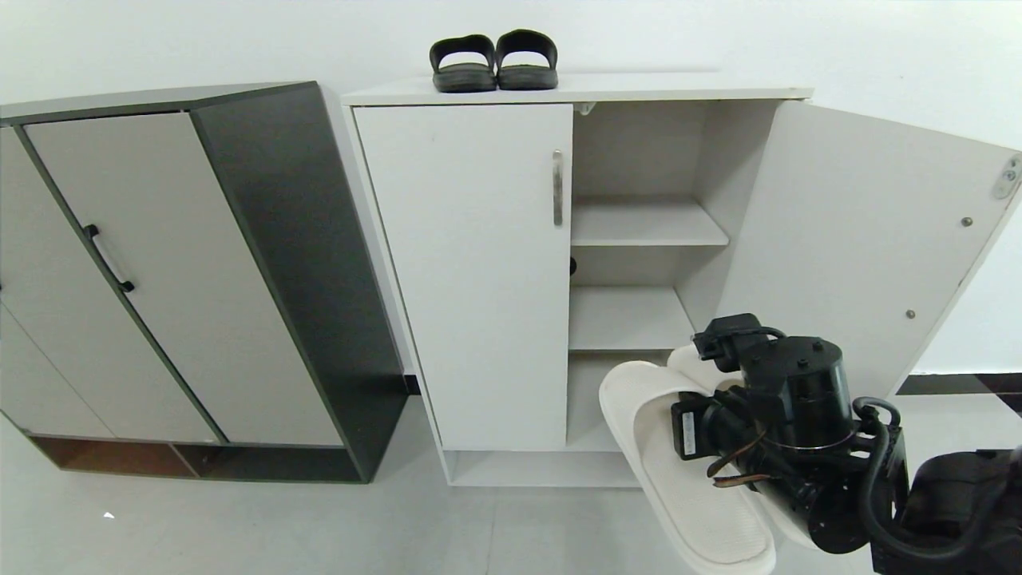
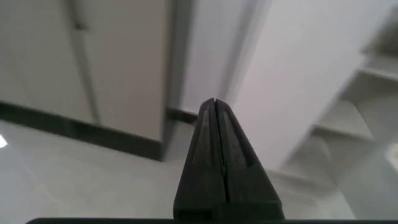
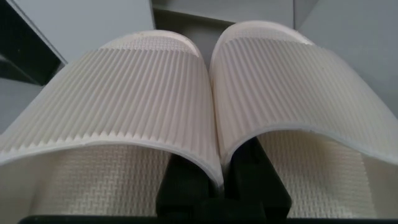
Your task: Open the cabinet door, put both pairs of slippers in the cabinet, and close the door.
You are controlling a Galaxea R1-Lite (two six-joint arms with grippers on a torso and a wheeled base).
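Note:
A pair of white slippers [image 1: 687, 479] hangs side by side in front of the open lower right part of the white cabinet [image 1: 463, 279]. My right gripper [image 3: 222, 177] is shut on the touching inner edges of their ribbed straps [image 3: 149, 93]. The cabinet's right door [image 1: 862, 231] stands wide open and shows bare shelves [image 1: 639, 224]; its left door is closed. A pair of black slippers [image 1: 495, 62] sits on the cabinet top. My left gripper [image 2: 215, 109] is shut with nothing in it, facing the cabinets.
A grey cabinet [image 1: 160, 279] with closed doors stands to the left of the white one, almost touching it. Pale floor [image 1: 319, 527] spreads in front of both. The open door juts out on the right, close to my right arm.

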